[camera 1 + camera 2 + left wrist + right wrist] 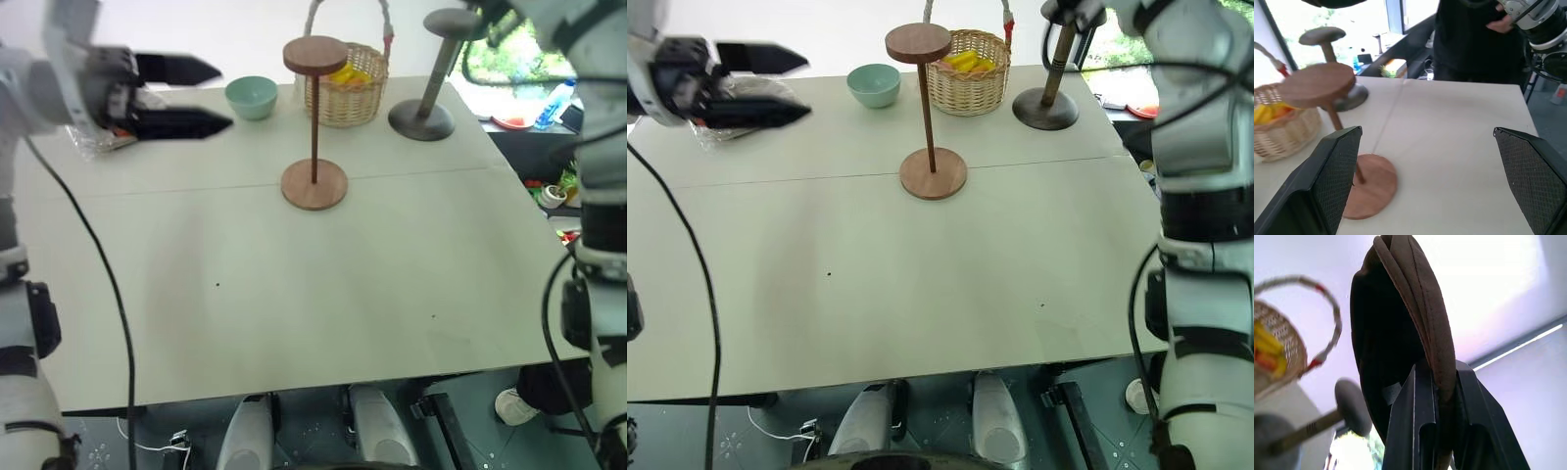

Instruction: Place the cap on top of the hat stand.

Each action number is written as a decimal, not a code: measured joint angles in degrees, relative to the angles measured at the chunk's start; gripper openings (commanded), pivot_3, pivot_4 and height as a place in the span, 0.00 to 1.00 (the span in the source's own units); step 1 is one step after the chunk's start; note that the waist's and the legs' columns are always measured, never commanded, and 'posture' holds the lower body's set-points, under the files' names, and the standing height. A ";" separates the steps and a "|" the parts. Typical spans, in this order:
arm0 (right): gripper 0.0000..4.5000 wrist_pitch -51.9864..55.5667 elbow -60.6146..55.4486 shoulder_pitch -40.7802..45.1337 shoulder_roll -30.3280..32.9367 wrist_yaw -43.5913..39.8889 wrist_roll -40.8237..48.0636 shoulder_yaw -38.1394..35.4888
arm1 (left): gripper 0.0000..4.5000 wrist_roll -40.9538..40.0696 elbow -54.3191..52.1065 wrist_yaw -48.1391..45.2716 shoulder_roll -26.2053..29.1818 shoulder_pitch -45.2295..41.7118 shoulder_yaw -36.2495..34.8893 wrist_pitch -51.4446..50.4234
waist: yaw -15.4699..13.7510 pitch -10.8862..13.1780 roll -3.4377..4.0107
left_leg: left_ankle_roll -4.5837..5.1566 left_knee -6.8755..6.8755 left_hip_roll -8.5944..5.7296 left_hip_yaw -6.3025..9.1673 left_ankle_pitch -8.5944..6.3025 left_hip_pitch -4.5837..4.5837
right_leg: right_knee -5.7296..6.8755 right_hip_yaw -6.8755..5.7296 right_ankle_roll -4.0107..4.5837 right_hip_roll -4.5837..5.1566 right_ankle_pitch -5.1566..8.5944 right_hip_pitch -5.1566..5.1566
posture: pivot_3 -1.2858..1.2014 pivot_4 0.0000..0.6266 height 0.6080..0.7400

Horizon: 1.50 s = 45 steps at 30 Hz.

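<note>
The hat stand rises from the far middle of the pale desk, its round disc top bare and its flat base resting over the seam across the surface. Just behind the hat stand, on its right side, sits a wicker basket holding something yellow; further right of that stands a grey stand with a thick slanted post. Behind the hat stand to the left is a pale green bowl, and well left of it lies a crumpled clear plastic wrapper. The left tool hovers above the desk to the left of the hat stand, pointing toward it, fingers spread wide and empty. Seen from the right wrist, the right tool is pressed together on the rim of the brown cap, which hangs folded above its fingers, raised high and to the right of the hat stand, with the basket and grey stand below it. A person in dark clothing stands beyond the desk's right edge.
</note>
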<state>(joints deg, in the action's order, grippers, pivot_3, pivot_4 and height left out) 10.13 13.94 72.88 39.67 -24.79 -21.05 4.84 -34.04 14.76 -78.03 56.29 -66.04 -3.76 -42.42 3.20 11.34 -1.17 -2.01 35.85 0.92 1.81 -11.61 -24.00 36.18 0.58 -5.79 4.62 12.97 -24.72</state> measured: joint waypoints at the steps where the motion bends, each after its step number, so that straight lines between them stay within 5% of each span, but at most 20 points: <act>1: 0.01 -1.70 2.33 1.70 -1.40 0.13 0.16 0.75 | 1.00 0.55 0.72 0.12 0.44 -0.37 -0.19 0.85 | 0.08 0.00 0.00 | 0.00 -0.01 0.00 -0.01 0.00 0.00 | 0.00 0.01 0.00 0.00 0.00 0.00 | 0.52 0.24 1.00; 10: 0.01 -13.49 15.77 5.07 -12.55 -0.35 1.12 7.64 | 1.00 2.16 2.90 1.93 4.64 -0.02 -3.76 2.59 | 0.24 0.01 -0.01 | -0.01 0.09 -0.01 -0.02 0.01 -0.53 | 0.17 0.06 -0.08 0.01 -0.05 -0.52 | 0.52 0.24 1.00; 23: 0.01 -8.66 -14.22 -16.30 -8.06 -8.33 -0.28 8.12 | 1.00 1.34 0.08 3.54 6.63 2.41 -6.05 0.23 | -0.68 -0.01 -0.05 | -0.01 0.33 -0.01 -0.01 0.01 -0.42 | 0.56 0.07 -0.06 -0.01 -0.03 -0.51 | 0.52 0.24 1.00; 33: 0.01 -11.68 -17.76 -24.74 -8.02 -4.03 -9.21 10.45 | 1.00 3.15 3.71 2.91 2.70 -1.55 -3.11 1.62 | -0.68 -0.02 -0.07 | -0.02 0.36 -0.02 -0.03 0.02 -0.40 | 0.67 0.10 -0.06 -0.02 -0.02 -0.53 | 0.52 0.24 1.00; 41: 0.88 -9.84 -15.95 -26.44 -10.15 -2.94 -11.55 12.22 | 1.00 4.86 5.21 0.87 0.13 -2.24 -0.69 3.02 | -0.65 -0.02 -0.07 | -0.02 0.37 -0.02 -0.03 0.02 -0.39 | 0.75 0.13 -0.06 -0.02 -0.02 -0.56 | 0.52 0.24 1.00; 45: 0.88 -8.23 -19.28 -28.72 -9.88 -6.48 -7.07 10.24 | 1.00 5.14 4.84 0.40 -0.98 -2.22 0.53 3.03 | -0.83 -0.02 -0.09 | -0.02 0.39 -0.02 -0.03 0.02 -0.41 | 0.74 0.13 -0.07 -0.02 -0.02 -0.55 | 0.52 0.24 1.00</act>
<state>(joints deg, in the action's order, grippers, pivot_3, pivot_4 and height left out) 1.90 -5.35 44.16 29.79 -31.27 -28.12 15.08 -28.90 19.60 -77.63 55.31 -68.26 -3.24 -39.39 2.36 11.33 -1.26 -2.03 36.23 0.90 1.79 -11.60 -24.40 36.92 0.71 -5.86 4.60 12.95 -25.27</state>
